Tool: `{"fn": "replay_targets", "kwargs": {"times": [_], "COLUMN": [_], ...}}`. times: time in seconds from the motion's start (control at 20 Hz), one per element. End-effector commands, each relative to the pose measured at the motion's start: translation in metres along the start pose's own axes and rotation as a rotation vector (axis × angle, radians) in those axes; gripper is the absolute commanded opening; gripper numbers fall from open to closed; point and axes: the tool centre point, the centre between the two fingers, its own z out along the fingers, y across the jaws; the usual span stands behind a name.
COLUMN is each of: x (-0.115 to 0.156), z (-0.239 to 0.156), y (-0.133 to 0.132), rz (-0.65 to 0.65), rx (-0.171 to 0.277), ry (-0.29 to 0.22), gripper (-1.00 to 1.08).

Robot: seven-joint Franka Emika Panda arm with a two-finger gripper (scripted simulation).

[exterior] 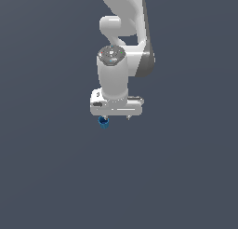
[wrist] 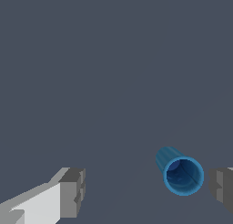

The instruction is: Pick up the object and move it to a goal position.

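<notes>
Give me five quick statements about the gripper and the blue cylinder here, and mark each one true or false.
1. The gripper is open. True.
2. The blue cylinder sits midway between the two fingers. False: in the wrist view it lies close to one finger and far from the other.
3. The cylinder is clamped by both fingers. False: a gap shows on each side of it.
4. The cylinder's open end looks darker and hollow. True.
5. In the exterior view the cylinder lies off toward the view's right end of the gripper. False: it shows below the view's left end.
</notes>
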Motion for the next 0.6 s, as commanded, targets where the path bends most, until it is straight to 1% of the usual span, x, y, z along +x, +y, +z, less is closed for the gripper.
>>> {"fn": "replay_targets", "kwargs": {"times": [0.0, 0.15, 0.35, 0.55], "x": [0.0, 0.002, 0.006, 0.008], "z": [0.0, -0.003, -0.015, -0.019], "y": [0.0, 0.007, 0.027, 0.031], "rz": [0.0, 0.0, 0.006, 0.011], "rx": [0.0, -0.006, -0.026, -0.03], "ry": [0.0, 0.008, 0.033, 0.038], "gripper": [1.0, 1.0, 1.0, 1.0]}}
